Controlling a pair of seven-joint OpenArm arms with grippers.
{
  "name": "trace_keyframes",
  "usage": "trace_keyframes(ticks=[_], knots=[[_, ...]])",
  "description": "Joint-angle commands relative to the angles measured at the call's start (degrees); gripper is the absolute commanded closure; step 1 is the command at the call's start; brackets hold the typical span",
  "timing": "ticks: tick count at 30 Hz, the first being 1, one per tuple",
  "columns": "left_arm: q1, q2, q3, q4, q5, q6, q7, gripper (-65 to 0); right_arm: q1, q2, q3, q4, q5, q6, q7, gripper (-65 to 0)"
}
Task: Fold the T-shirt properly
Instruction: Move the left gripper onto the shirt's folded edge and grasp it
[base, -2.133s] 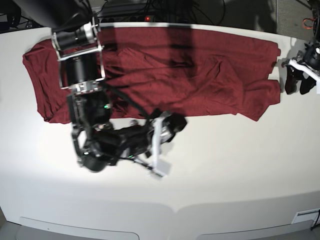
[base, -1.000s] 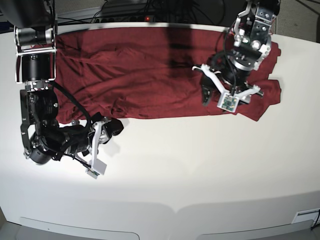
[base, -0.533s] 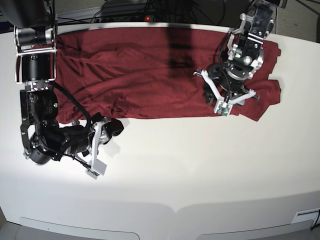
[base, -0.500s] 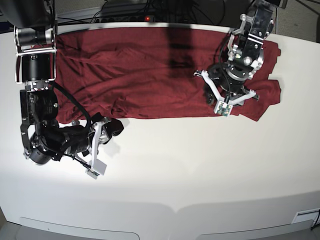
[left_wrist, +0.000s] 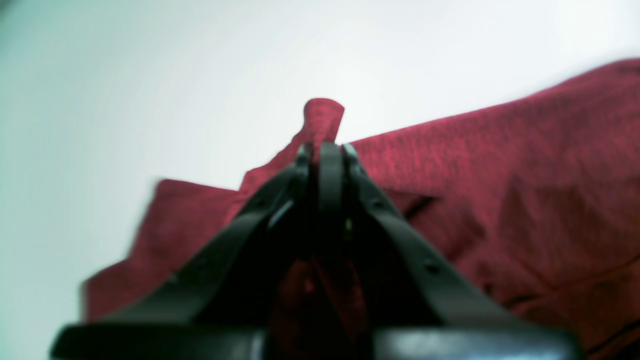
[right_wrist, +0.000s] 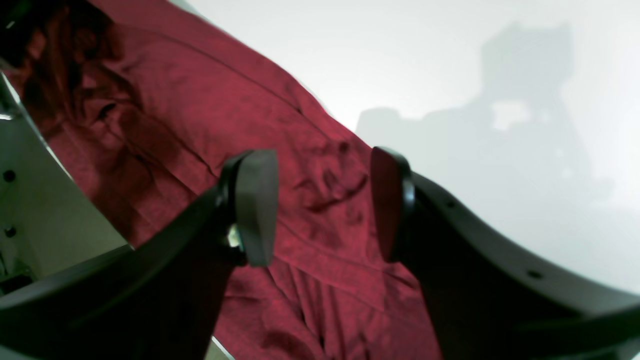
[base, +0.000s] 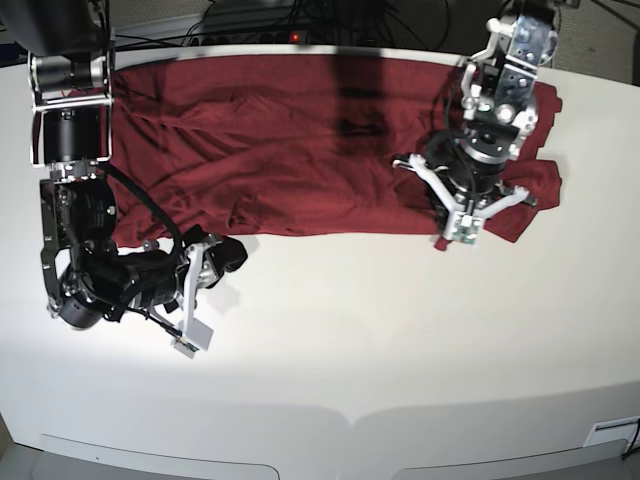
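Currently the maroon long-sleeved T-shirt (base: 300, 140) is lying spread flat across the far half of the white table (base: 400, 350), running nearly the table's full width, wrinkled, with its near hem roughly mid-table. Left gripper (base: 468, 205) is sitting over the shirt's right end, near the near edge of the fabric. Wrist view is showing its black fingers (left_wrist: 330, 170) pressed together with a small ridge of red cloth (left_wrist: 322, 117) pinched between them and poking out past the tips, so it is clamped on the T-shirt (left_wrist: 500, 175). White table surface (left_wrist: 150, 75) is showing beyond the pinch.

Right gripper (base: 215, 262) is hanging at the shirt's left end, just off the near hem over bare table, arm folded back on itself. Its two fingers (right_wrist: 255, 205) are standing well apart with nothing between them; the wrist camera is looking through the gap at wrinkled red fabric (right_wrist: 200, 150) below, not touching it as far as I can tell. Arm shadow is falling on the table (right_wrist: 500, 125) to the right of that view.
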Motion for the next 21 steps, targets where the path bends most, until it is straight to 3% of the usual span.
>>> trace_keyframes(ticks=[1, 8, 21], knots=[[0.4, -1.4, -0.3, 1.6, 0.5, 2.2, -1.5, 0.0, 1.6, 0.6, 0.5, 1.0, 1.2, 0.3, 0.7, -29.9], [4.1, -8.0, -0.3, 1.8, 0.3, 9.0, -3.0, 0.0, 1.6, 0.5, 0.5, 1.0, 1.3, 0.3, 0.7, -29.9], [4.1, -8.2, -0.3, 1.8, -2.0, 9.2, -3.3, -1.0, 1.6, 0.6, 0.5, 1.0, 1.3, 0.3, 0.7, -29.9]])
